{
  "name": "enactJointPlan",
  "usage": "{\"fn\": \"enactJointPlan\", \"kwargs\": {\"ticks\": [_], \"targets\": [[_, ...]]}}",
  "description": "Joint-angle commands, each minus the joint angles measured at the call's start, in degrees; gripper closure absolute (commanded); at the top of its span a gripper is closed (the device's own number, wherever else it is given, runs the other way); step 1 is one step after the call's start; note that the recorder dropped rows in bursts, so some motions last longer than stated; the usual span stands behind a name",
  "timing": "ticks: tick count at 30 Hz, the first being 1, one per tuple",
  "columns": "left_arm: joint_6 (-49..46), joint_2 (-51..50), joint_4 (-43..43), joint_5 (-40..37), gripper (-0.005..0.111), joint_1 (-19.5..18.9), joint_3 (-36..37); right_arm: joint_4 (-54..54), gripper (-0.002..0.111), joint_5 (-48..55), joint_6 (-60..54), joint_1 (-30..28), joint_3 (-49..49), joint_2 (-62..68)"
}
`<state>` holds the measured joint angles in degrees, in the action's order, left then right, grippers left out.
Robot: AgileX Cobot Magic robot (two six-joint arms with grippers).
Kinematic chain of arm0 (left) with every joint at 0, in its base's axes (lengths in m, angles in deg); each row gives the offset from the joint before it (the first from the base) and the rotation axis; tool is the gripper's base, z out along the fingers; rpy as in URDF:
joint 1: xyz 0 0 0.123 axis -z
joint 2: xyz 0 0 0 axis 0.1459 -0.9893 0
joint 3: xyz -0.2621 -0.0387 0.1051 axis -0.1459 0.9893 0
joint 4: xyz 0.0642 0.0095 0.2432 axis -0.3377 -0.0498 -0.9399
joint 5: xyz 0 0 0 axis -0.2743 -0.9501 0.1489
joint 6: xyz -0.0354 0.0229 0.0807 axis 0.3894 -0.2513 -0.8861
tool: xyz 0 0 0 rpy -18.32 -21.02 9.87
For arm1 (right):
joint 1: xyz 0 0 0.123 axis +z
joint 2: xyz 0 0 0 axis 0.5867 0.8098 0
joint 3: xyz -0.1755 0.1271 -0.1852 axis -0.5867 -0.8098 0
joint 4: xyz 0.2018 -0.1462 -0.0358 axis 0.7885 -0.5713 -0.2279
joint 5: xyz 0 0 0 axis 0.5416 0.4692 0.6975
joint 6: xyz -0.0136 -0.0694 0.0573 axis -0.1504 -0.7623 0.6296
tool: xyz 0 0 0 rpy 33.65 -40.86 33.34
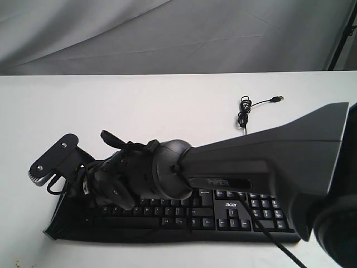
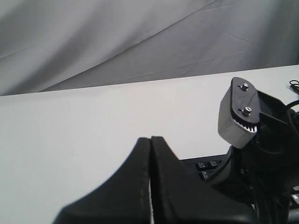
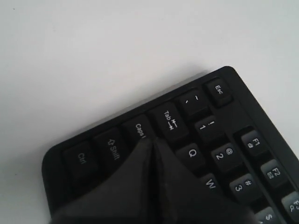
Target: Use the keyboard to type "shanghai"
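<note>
The black keyboard [image 1: 245,215] lies along the near edge of the white table, and the arm hides its left half. My right gripper [image 3: 152,141] is shut with nothing in it. Its tip sits low over the keyboard's [image 3: 169,120] left end, between Caps Lock and Q, covering the keys beneath it. In the exterior view this arm reaches across from the right, and its wrist [image 1: 114,181] hides the fingers. My left gripper [image 2: 151,140] is shut and empty. It hovers above bare table, short of the keyboard's corner [image 2: 208,165].
The keyboard's thin black cable [image 1: 244,111] coils behind it and ends in a loose USB plug [image 1: 276,99]. The right arm's grey wrist camera [image 2: 238,112] hangs close to my left gripper. A grey cloth backdrop [image 1: 167,33] hangs behind the table.
</note>
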<state>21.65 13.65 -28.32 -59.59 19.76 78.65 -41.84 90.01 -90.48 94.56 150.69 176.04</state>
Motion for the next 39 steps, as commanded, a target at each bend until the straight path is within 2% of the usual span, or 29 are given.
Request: {"fn": "enactJointPlan", "kwargs": {"ticks": [1,22,26,28,34,39], "targets": [[0.2,0.2,0.0,0.3,0.107,0.2,0.2,-1.2,0.108,0.9,-0.7,0.1,0.3,0.0],[0.2,0.2,0.0,0.3,0.107,0.2,0.2,-1.4,0.108,1.9,-1.5,-0.8,0.3,1.7],[0.2,0.2,0.0,0.3,0.107,0.2,0.2,-1.9,0.108,3.2,-1.7,-0.8,0.1,-1.2],[0.2,0.2,0.0,0.3,0.107,0.2,0.2,-1.9,0.108,1.7,-1.6,-0.8,-2.8,-4.5],[0.2,0.2,0.0,0.3,0.107,0.2,0.2,-1.1,0.108,-4.1,1.2,-3.9,-20.3,-13.9],[0.2,0.2,0.0,0.3,0.107,0.2,0.2,0.6,0.108,-9.1,1.2,-5.5,-27.6,-16.5]]}}
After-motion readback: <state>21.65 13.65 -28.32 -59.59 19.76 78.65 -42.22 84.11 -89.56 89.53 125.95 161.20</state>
